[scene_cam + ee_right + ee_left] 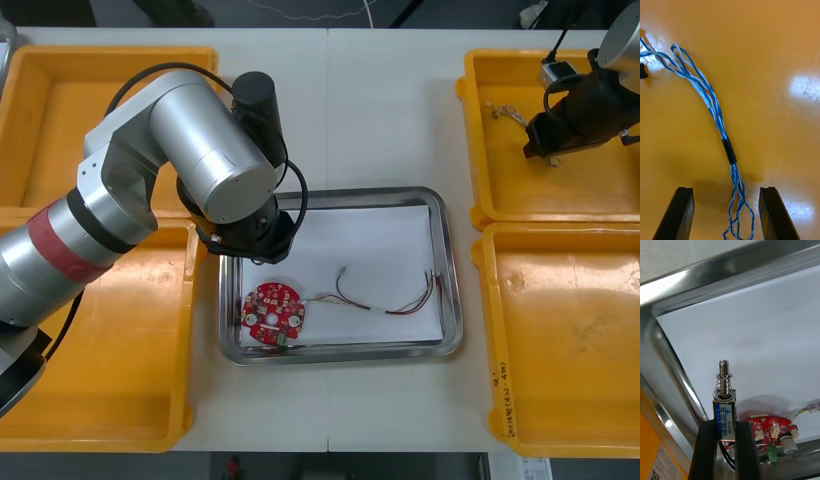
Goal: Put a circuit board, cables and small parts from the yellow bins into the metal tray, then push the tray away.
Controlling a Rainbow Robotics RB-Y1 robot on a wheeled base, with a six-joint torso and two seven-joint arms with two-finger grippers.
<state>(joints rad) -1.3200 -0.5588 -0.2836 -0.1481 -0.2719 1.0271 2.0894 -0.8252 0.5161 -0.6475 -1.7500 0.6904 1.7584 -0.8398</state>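
L claw (724, 424) clamped on small metal part (725, 399), over metal tray (452, 262) near circuit board (272, 312); released here, part may hit board. R claw (726, 193) apart, straddling blue-white cable (715, 108) in yellow bin (560, 195); thin strands could slip.

Metal tray (455, 300): far-right white floor bare, open from above. The near-left corner is taken by the circuit board (272, 312), and a red and yellow cable (385, 303) crosses the near middle. Left arm (200, 160), small metal part (725, 397) clamped in its jaws, overhangs the far-left corner. Surface (380, 110) beyond the tray unobstructed. Near right yellow bin (560, 330) bare.
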